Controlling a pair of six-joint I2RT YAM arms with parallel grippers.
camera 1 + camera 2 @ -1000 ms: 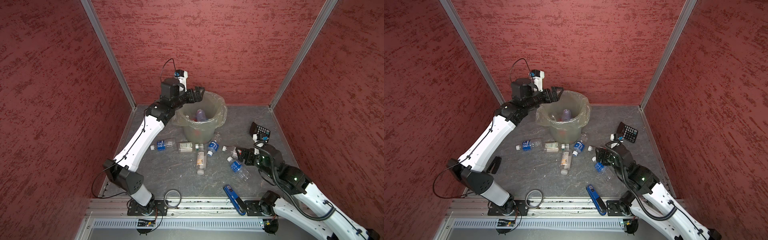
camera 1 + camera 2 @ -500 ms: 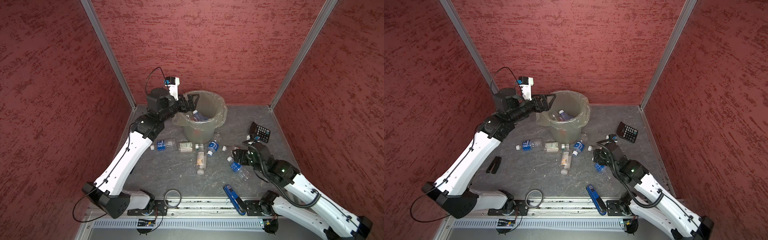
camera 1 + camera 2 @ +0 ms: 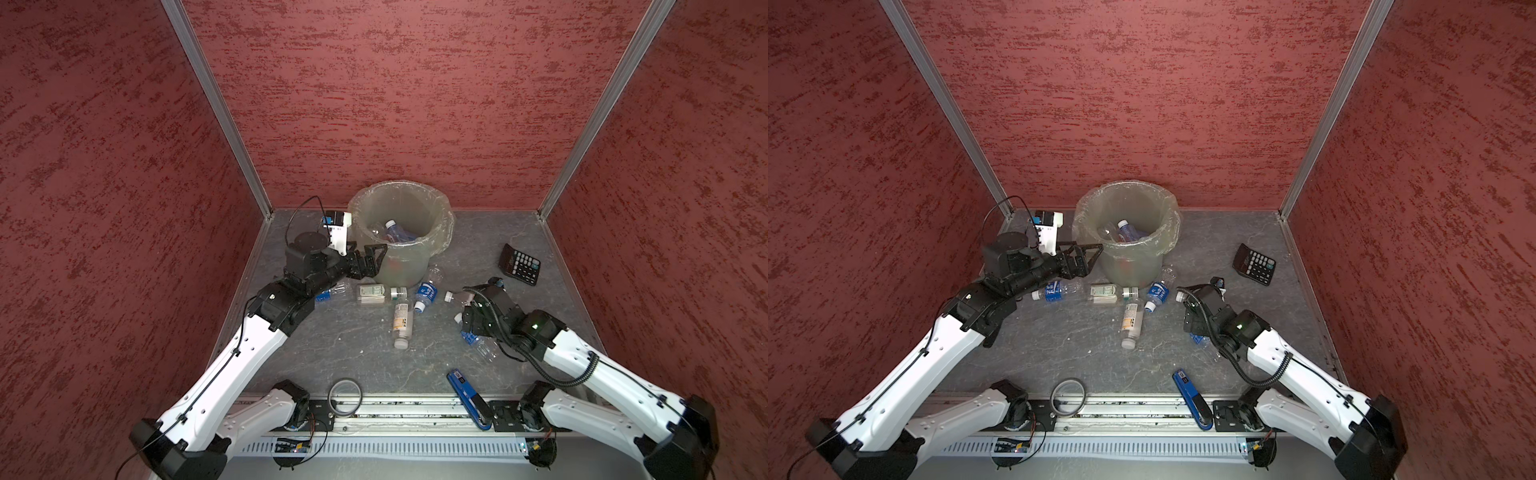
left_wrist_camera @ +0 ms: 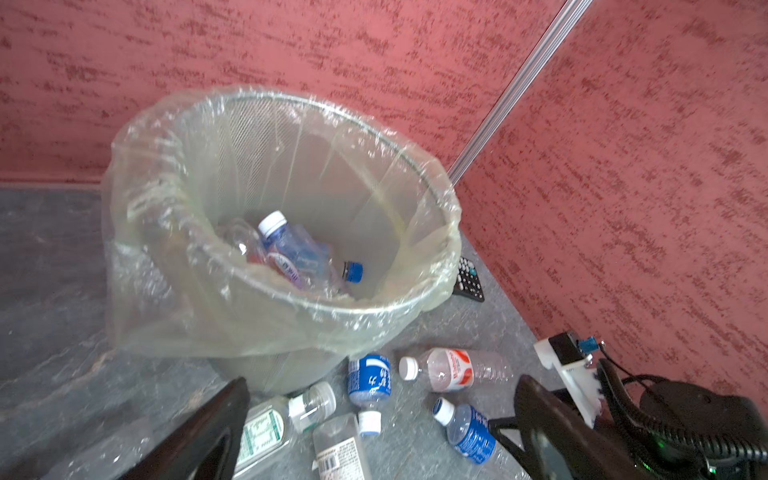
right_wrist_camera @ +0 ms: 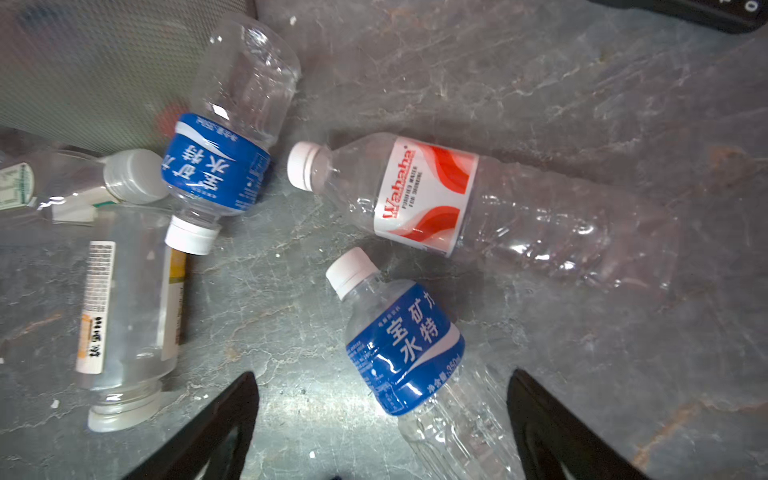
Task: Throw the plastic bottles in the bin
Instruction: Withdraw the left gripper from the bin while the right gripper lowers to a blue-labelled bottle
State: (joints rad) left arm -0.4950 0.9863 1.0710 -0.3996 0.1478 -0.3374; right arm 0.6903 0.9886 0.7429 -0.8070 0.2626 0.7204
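Left gripper: spread wide, empty, held beside the bin, in which bottles are seen | Right gripper: spread wide, nothing gripped; blue-label bottle is framed between its fingers, likely for pickup

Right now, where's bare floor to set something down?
Bare: the stretch between bin and calculator; the wide patch bordered by left arm, white-label bottle and tape ring. Crowded: in front of the bin, bottles lie packed, right gripper over them.

You can read "Wahaha" and "purified water for drinking" on the red-label bottle just past the jaws of the right gripper. The blue-label bottle between them shows "宝矿力水特" and "350ml".
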